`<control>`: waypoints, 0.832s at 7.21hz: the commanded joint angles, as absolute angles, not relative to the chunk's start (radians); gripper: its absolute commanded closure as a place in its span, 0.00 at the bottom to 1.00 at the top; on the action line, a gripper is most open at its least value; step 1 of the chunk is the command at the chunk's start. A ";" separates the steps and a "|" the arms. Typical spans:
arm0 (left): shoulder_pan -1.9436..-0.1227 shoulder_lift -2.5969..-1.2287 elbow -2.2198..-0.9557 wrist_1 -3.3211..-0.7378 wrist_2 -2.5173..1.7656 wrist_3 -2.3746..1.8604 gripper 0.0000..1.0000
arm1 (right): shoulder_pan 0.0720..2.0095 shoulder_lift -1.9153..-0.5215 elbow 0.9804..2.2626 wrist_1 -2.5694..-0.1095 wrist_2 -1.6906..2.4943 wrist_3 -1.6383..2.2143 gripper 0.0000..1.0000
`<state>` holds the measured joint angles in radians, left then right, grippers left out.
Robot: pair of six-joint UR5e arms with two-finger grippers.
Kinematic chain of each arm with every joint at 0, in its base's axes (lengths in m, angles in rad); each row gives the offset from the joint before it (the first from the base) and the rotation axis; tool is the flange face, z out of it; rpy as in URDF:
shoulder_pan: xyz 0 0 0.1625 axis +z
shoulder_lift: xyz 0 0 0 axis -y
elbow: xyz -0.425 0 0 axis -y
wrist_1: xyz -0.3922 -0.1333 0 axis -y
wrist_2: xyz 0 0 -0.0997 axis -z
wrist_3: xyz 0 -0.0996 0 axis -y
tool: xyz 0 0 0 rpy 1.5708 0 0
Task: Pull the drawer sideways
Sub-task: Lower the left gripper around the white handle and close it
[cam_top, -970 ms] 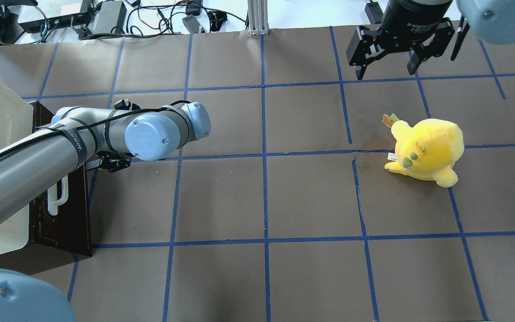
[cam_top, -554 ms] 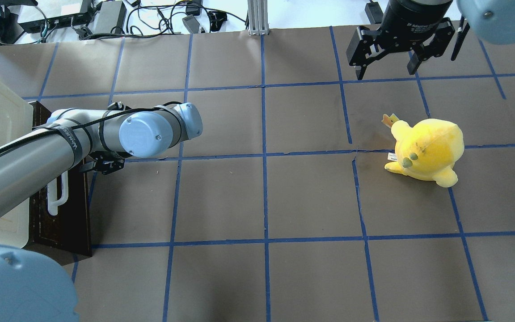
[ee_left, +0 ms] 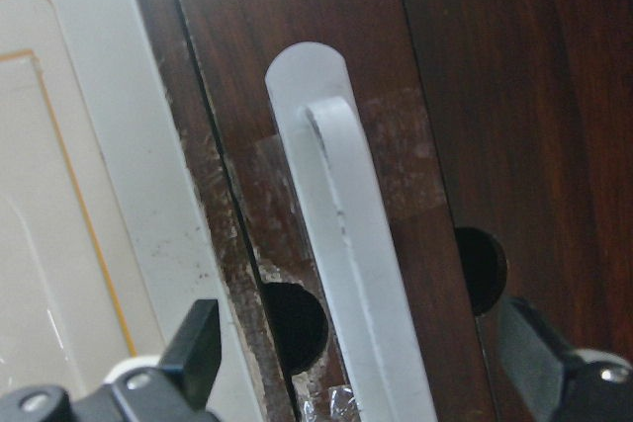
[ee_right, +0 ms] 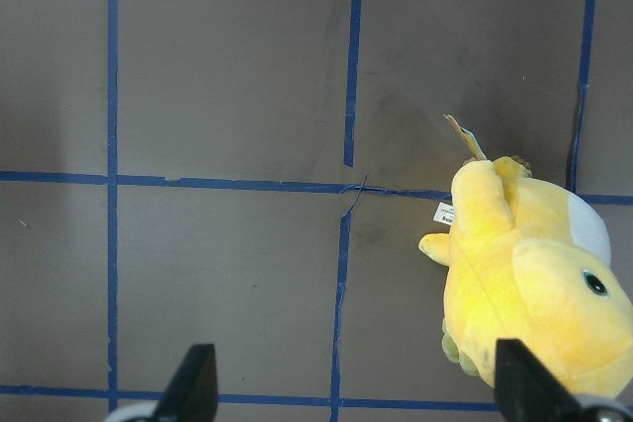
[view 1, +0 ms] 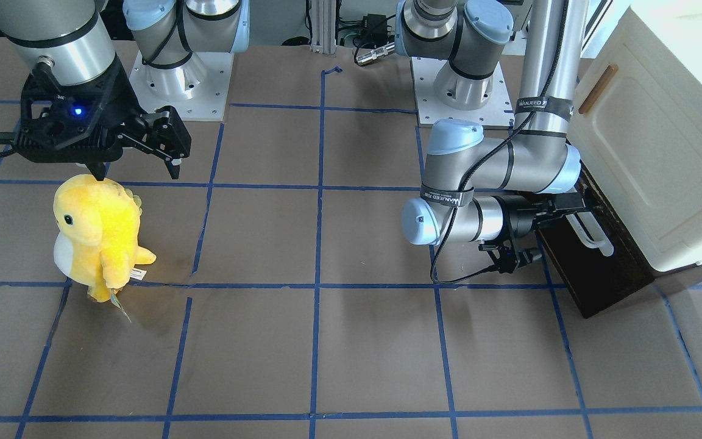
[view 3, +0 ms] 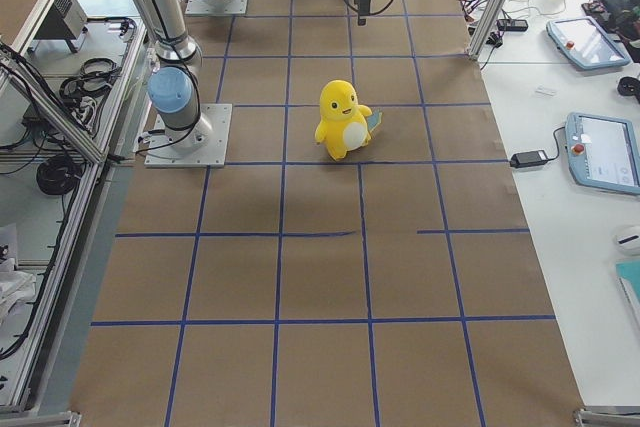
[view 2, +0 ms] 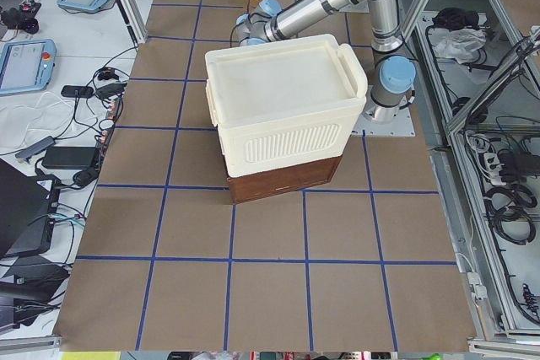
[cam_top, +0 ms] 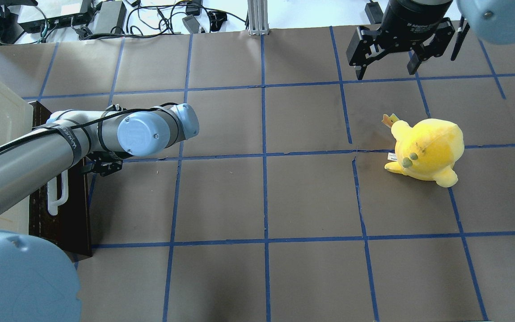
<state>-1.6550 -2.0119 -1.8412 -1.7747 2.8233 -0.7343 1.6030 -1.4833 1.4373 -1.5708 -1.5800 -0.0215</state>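
Observation:
The drawer [view 1: 598, 274] has a dark brown front under the cream cabinet and looks pushed in. It also shows in the overhead view [cam_top: 63, 219] and the left wrist view [ee_left: 495, 96]. Its white bar handle [ee_left: 346, 274] runs along the front [view 1: 595, 236]. My left gripper [view 1: 577, 206] is open right at the handle. In the left wrist view its fingertips [ee_left: 193, 353] stand on either side of the bar without closing on it. My right gripper [cam_top: 387, 62] is open and empty, hovering at the far right, above and beyond the plush.
A yellow plush toy [cam_top: 427, 150] stands on the right half of the table, just below my right gripper [view 1: 138, 164]. The cream cabinet [view 1: 662, 152] with a small brown door handle [view 1: 598, 88] sits over the drawer at the table's left end.
My left arm has moved left toward the drawer front, bringing the gripper up to the handle. The right arm and plush have not moved.

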 commanded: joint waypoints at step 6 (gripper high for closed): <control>-1.628 -2.028 -1.838 -1.767 2.816 -0.735 0.38 | 1.603 -1.483 1.437 -1.571 -1.580 -0.021 0.00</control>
